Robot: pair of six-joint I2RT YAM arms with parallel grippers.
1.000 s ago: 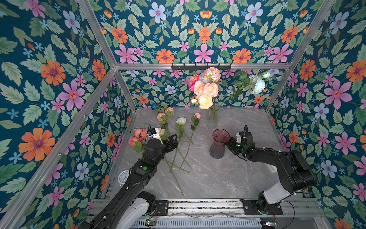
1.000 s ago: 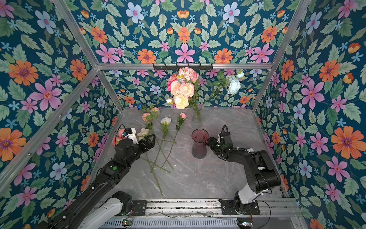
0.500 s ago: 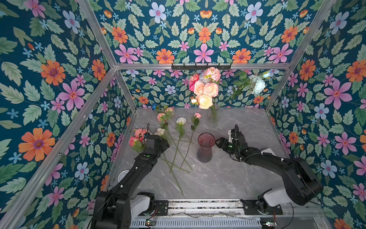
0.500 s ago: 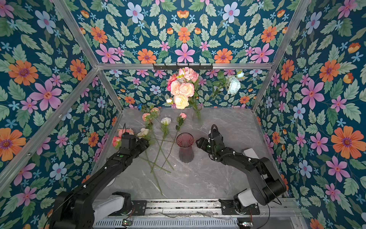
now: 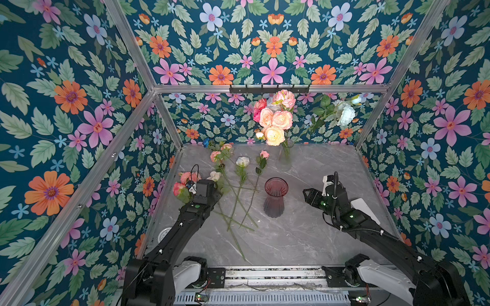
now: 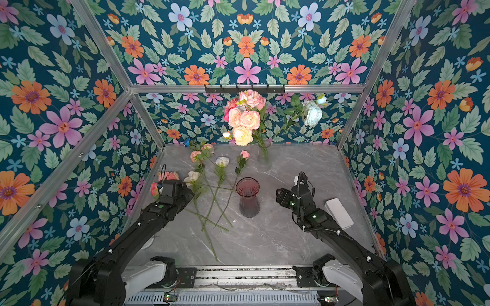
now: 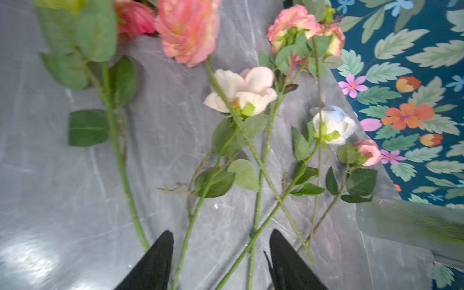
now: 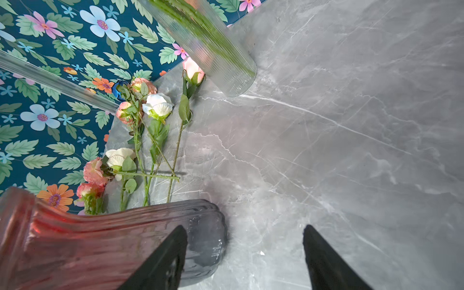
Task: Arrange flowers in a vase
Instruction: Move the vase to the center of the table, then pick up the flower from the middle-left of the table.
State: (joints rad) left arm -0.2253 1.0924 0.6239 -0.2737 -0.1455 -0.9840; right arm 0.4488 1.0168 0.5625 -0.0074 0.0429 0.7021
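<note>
- Overhead, a grey marble surface (image 5: 305, 238) sits inside walls of printed floral wallpaper. Two black robot arms reach in from the near edge.
- Loose flowers (image 5: 242, 162), artificial roses in pink, coral, cream and white, lie on the robot's left side of the surface. Their blooms point toward the back wall and their long green stems cross one another.
- An empty red glass vase (image 5: 275, 197) stands upright near the middle of the surface, just beside the lower stems. It shows in both top views.
- A clear ribbed vase (image 5: 285, 156) at the back already holds a tall bouquet (image 5: 275, 119).
- The left gripper (image 7: 221, 237) hovers low over the stems, jaws partly apart and holding nothing. In the left wrist view several crossed stems run between the jaws, among them those of a cream rose (image 7: 242, 93) and a white rose (image 7: 334, 125).
- The right gripper (image 8: 244, 227) is spread wide and empty. It sits near the red vase but apart from it, and the vase is not between its jaws.
- Judged step: picking one flower from the pile.
- To do it well, centre the jaws on a single bare stretch of stem, clear of leaves and crossings, before closing.
- Closing where the jaws are now would likely catch two or three stems and drag their neighbours along.
- Lift slowly so the tangled stems slide free, then bring the cut end over the red vase's mouth.
- The right gripper could steady the vase, since a long stem leaning on the rim may tip it.
</note>
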